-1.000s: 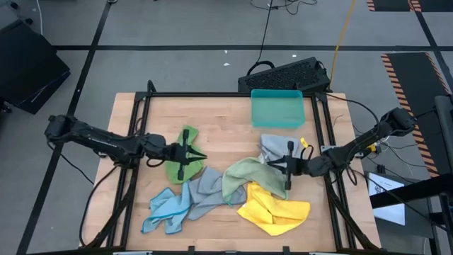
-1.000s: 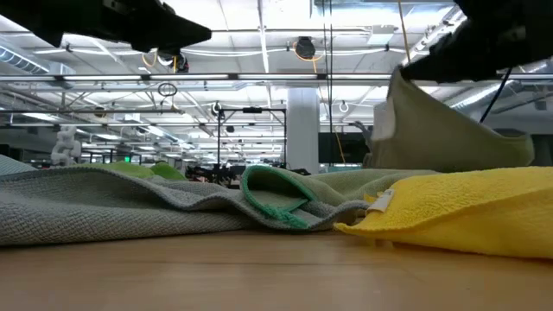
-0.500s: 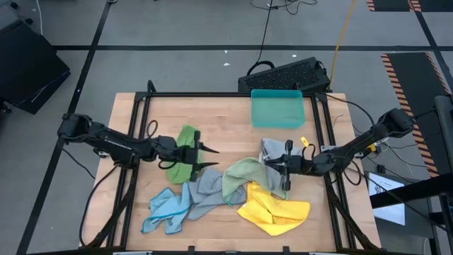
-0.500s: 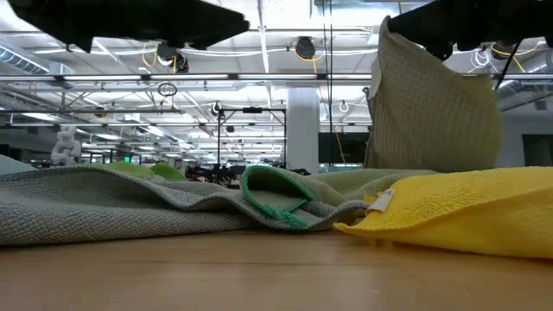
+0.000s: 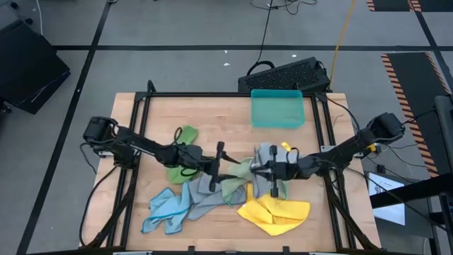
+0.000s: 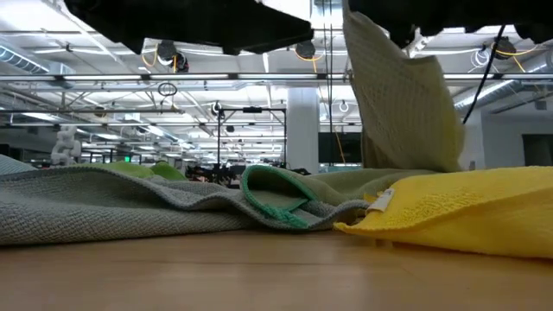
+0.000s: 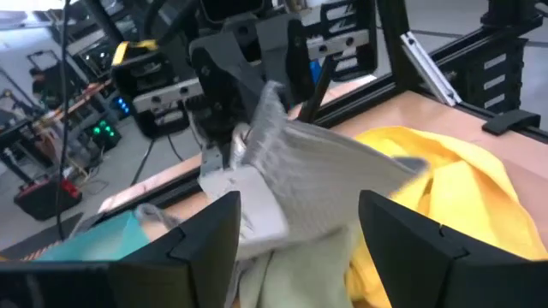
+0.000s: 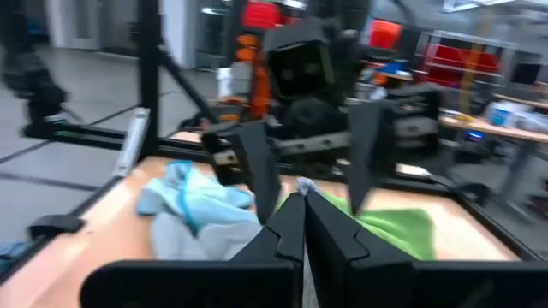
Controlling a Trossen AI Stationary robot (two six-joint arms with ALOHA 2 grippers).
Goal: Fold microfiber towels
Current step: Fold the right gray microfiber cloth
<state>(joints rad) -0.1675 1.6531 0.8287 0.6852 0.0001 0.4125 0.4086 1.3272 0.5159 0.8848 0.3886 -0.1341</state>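
No readable text, labels, brands, numbers or signs appear in any view. A small white tag on the yellow towel is too small to show any lettering.

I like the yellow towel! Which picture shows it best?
The high view: the whole yellow towel lies crumpled at the table's near edge. The low view shows only its side; the left wrist view, part of it; the right wrist view, none.

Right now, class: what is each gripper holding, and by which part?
The right gripper pinches the grey towel by its lifted top edge. The left gripper is open, holding nothing.
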